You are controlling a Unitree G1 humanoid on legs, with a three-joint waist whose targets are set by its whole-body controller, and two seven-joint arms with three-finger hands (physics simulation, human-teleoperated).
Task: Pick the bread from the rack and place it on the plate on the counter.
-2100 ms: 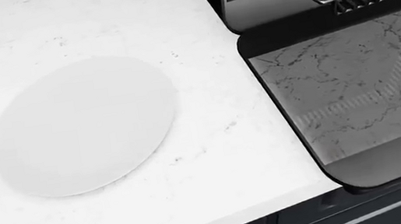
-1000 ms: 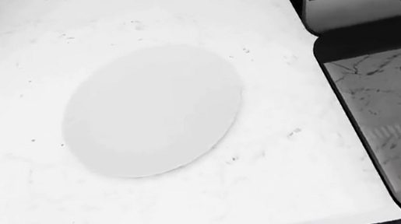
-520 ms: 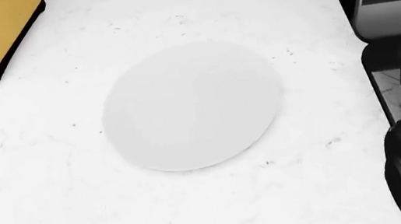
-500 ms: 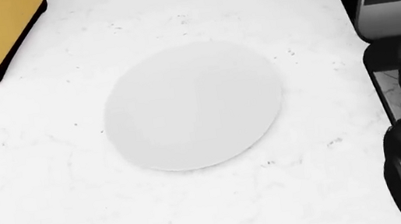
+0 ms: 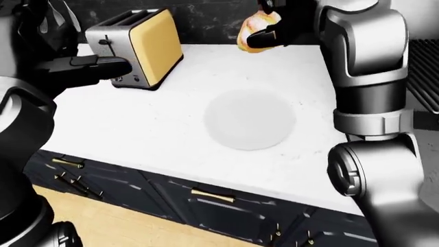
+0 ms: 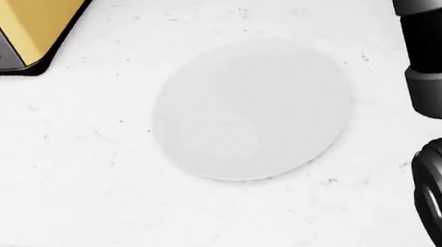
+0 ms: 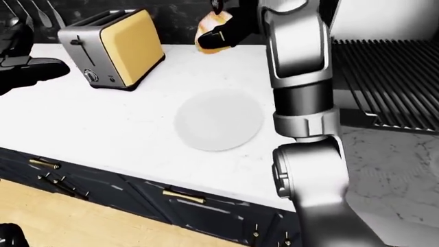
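Fingers of the right hand (image 5: 264, 32) are curled round the bread (image 5: 255, 27), dark digits wrapped across its lower edge, and the grip looks closed and secure. Bread is up in the air, held high toward the top of the left-eye view, above the far part of the counter (image 5: 158, 118) and not yet over the plate (image 5: 250, 119). Over on the other side, the left hand (image 5: 96, 67) hangs out flat near the toaster (image 5: 140, 49), fingers extended, holding nothing that I can see.

So where are we? By my read the pick is done: the bread is off the rack (image 7: 387, 82), which shows at the right of the right-eye view as bare dark bars. What remains is the carry and the set-down. The plate sits bare on the white marble, a pale disc hard to tell from the surface around it, lying between the toaster and the right arm. The hand needs to come toward the bottom of the view and lower before letting go.

As for the bread itself: a small rounded piece, golden-yellow with a paler, slightly pinkish patch, partly hidden by the fingers. Its exact shape I cannot make out.
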